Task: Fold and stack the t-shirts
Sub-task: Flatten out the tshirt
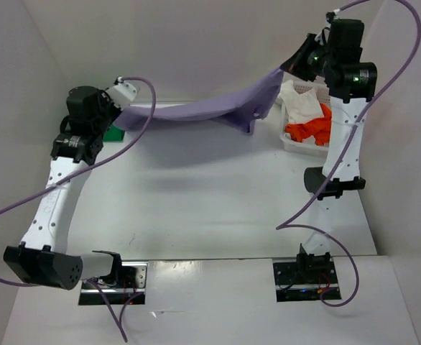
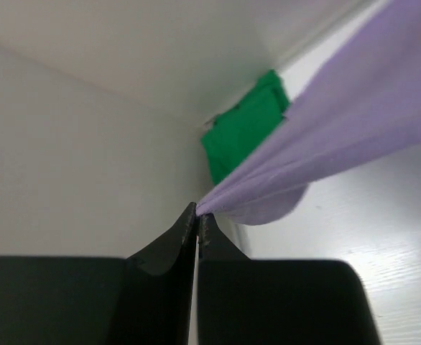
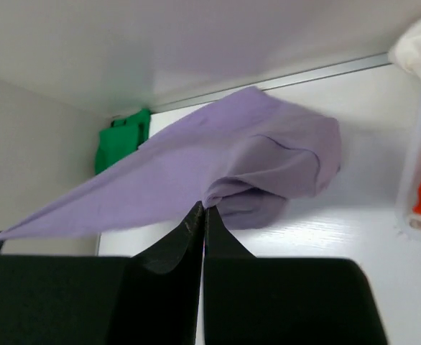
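Observation:
The lavender-purple t-shirt (image 1: 196,109) hangs stretched in the air across the back of the table between both grippers. My left gripper (image 1: 123,108) is shut on its left end (image 2: 318,136). My right gripper (image 1: 286,68) is shut on its right end (image 3: 218,172), with a sleeve drooping below. The green t-shirt (image 1: 113,134) lies folded at the back left corner, also in the left wrist view (image 2: 243,129) and the right wrist view (image 3: 121,140). The white t-shirt (image 1: 300,97) and the orange-red t-shirt (image 1: 311,129) lie bunched in the basket.
A white plastic mesh basket (image 1: 294,146) stands at the back right beside the right arm. White walls enclose the table at the back and sides. The arm bases sit at the near edge.

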Motion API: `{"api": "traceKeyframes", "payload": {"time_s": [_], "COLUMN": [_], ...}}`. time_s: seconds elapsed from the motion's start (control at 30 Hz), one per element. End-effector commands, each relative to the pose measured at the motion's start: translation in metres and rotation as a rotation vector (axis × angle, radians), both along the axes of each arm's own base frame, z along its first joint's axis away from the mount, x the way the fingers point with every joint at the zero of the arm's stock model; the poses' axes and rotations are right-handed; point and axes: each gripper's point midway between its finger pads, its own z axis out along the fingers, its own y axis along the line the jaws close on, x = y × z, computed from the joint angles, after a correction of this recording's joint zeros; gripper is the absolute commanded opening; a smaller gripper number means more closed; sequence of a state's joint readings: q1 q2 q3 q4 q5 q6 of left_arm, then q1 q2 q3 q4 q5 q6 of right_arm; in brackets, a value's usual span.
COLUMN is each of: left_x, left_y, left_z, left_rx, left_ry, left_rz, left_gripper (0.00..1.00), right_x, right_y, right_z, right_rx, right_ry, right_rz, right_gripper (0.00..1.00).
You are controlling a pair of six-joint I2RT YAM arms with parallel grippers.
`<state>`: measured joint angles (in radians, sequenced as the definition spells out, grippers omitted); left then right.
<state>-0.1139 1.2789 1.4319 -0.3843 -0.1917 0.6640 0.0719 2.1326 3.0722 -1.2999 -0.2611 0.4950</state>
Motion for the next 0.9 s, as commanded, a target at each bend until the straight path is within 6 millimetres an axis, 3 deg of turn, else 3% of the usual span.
{"api": "traceKeyframes", "payload": {"time_s": [0.0, 0.03, 0.1, 0.13, 0.27, 0.37, 0.47, 0.53, 0.6, 0.7, 0.87], "left_x": [-0.075, -0.084, -0.11, -0.132, -0.19, -0.226, -0.241, -0.233, -0.24, -0.232, -0.206], "left_y": [0.04, 0.041, 0.048, 0.049, 0.055, 0.059, 0.058, 0.057, 0.058, 0.057, 0.049], "left_z": [0.165, 0.182, 0.209, 0.235, 0.283, 0.299, 0.294, 0.282, 0.274, 0.25, 0.206], "left_rx": [-0.006, -0.01, -0.014, -0.034, -0.057, -0.078, -0.089, -0.109, -0.12, -0.14, -0.144], "left_ry": [-0.432, -0.463, -0.508, -0.576, -0.729, -0.796, -0.794, -0.762, -0.758, -0.699, -0.583], "left_rz": [0.141, 0.141, 0.164, 0.164, 0.186, 0.196, 0.185, 0.183, 0.192, 0.192, 0.163], "left_gripper": [0.0, 0.0, 0.0, 0.0, 0.0, 0.0, 0.0, 0.0, 0.0, 0.0, 0.0], "right_x": [-0.086, -0.114, -0.139, -0.161, -0.202, -0.24, -0.264, -0.273, -0.272, -0.26, -0.202], "right_y": [-0.049, -0.057, -0.068, -0.067, -0.066, -0.07, -0.075, -0.077, -0.077, -0.077, -0.067], "right_z": [0.105, 0.127, 0.145, 0.161, 0.181, 0.202, 0.209, 0.209, 0.207, 0.194, 0.142], "right_rx": [-0.031, -0.022, -0.027, -0.023, -0.016, -0.001, 0.002, 0.003, 0.001, 0.002, -0.023], "right_ry": [-0.288, -0.349, -0.406, -0.463, -0.54, -0.627, -0.665, -0.67, -0.656, -0.593, -0.368], "right_rz": [-0.154, -0.185, -0.239, -0.24, -0.241, -0.278, -0.313, -0.324, -0.324, -0.324, -0.25], "right_gripper": [0.0, 0.0, 0.0, 0.0, 0.0, 0.0, 0.0, 0.0, 0.0, 0.0, 0.0]}}
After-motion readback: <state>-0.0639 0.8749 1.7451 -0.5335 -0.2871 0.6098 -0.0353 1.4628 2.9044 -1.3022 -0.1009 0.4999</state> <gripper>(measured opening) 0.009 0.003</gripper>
